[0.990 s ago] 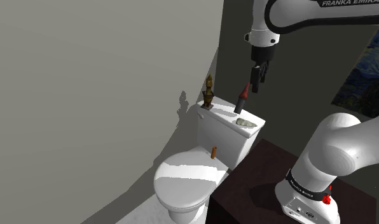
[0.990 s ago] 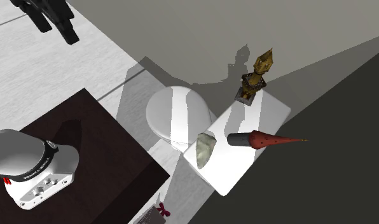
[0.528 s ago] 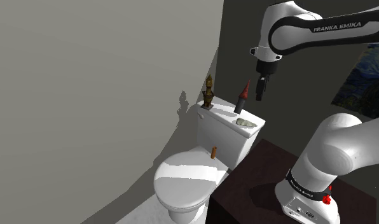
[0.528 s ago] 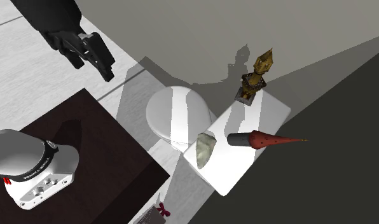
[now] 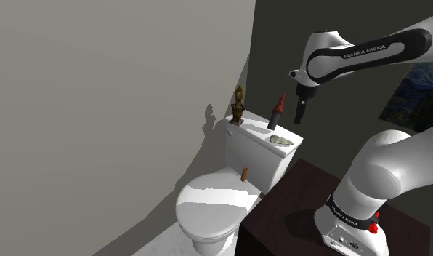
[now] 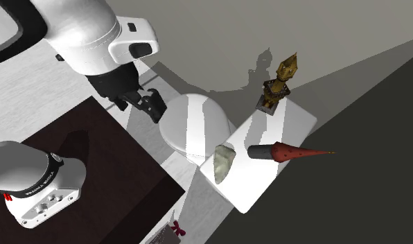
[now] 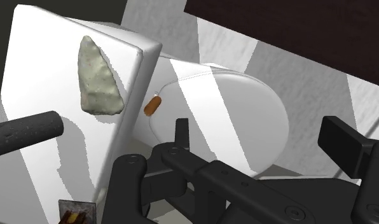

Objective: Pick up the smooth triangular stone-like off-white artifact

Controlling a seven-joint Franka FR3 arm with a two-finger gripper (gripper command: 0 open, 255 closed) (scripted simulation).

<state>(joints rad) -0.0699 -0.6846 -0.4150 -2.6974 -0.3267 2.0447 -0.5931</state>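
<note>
- Pincer (image 6: 146,105) is spread and empty, hanging in the air well apart from the stone.
- Stone (image 6: 224,163) lies flat on the tank lid (image 6: 295,118), at 4 o'clock from the pincer in the second exterior view.
- Its smooth, tapered faces could slip from the closing fingers and slide off the lid's edge.
- Cone (image 6: 288,151) stands just beside the stone at 3 o'clock; a careless descent could topple it.
- Figurine (image 6: 278,86) stands at 1 o'clock and could topple if bumped.
</note>
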